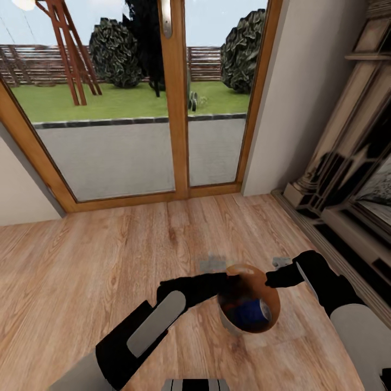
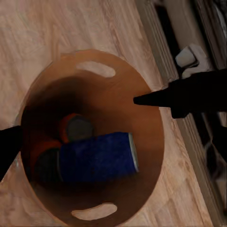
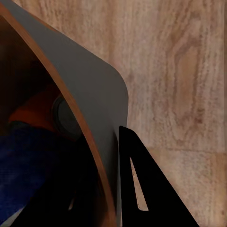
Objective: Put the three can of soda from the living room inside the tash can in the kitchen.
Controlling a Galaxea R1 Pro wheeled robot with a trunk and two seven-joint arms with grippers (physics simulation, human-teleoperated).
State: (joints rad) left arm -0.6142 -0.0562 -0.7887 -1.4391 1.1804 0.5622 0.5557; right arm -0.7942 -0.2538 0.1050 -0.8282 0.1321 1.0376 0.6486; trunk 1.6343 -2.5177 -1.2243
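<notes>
Cans number three inside the trash can (image 1: 269, 320): one dark blue soda can (image 2: 97, 157) lying across two orange soda cans (image 2: 75, 127). Left gripper (image 1: 231, 282) is open and empty above the bucket, and right gripper (image 1: 271, 280) pinches the rim of the bucket, held over light plank floor (image 1: 81, 260). Farther off stand wood-framed glass doors (image 1: 174, 108), with a dark fireplace surround (image 1: 347, 163) at right.
</notes>
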